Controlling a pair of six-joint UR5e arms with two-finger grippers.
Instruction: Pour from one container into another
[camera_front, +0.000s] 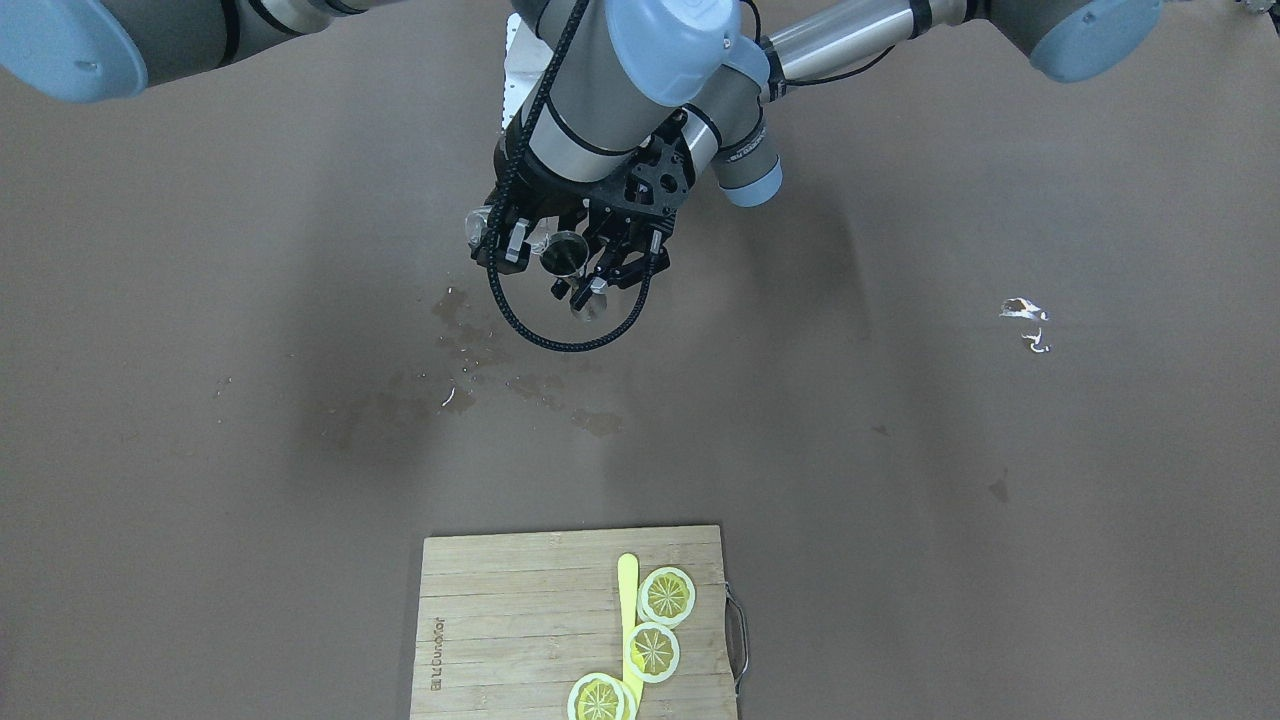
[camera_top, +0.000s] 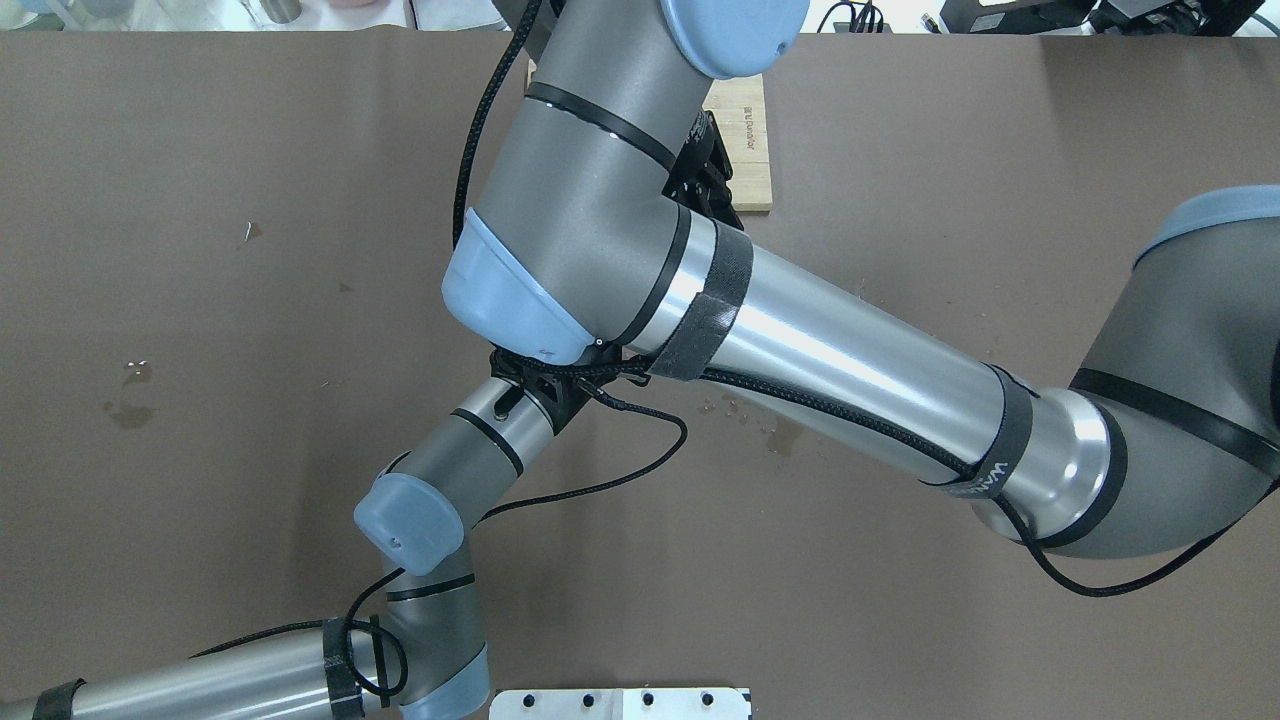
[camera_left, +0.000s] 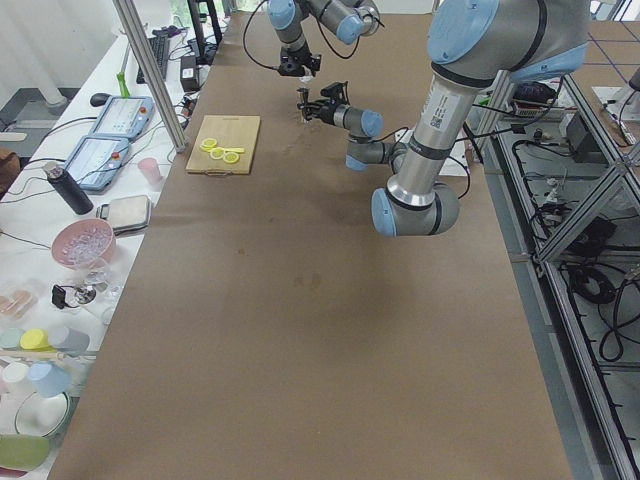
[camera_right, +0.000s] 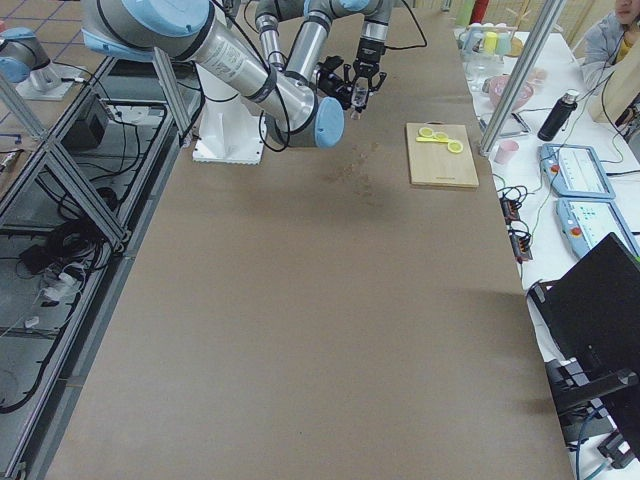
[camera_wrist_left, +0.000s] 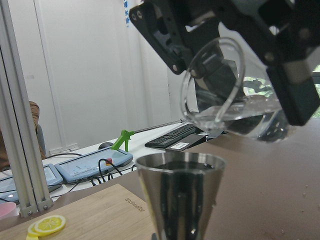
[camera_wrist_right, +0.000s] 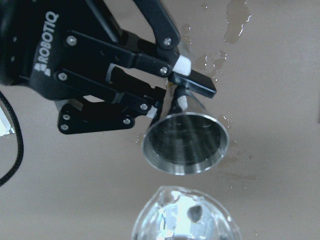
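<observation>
My left gripper (camera_front: 590, 283) is shut on the narrow waist of a steel jigger (camera_front: 565, 254), which it holds off the brown table with the mouth up. My right gripper (camera_front: 515, 240) is shut on a clear glass (camera_front: 479, 225) with water in it. In the left wrist view the glass (camera_wrist_left: 225, 95) is tipped, its rim just above the jigger (camera_wrist_left: 180, 195); no stream shows. The right wrist view looks down into the jigger (camera_wrist_right: 185, 145), gripped by the left gripper (camera_wrist_right: 179, 85), with the glass (camera_wrist_right: 185, 217) at the bottom edge. In the overhead view the arms hide both grippers.
Wet patches (camera_front: 480, 350) lie on the table paper below the grippers. A wooden cutting board (camera_front: 520, 620) sits at the operators' edge, carrying lemon slices (camera_front: 667, 596) and a yellow knife (camera_front: 628, 610). Small tears (camera_front: 1022, 310) mark the paper on the robot's left side.
</observation>
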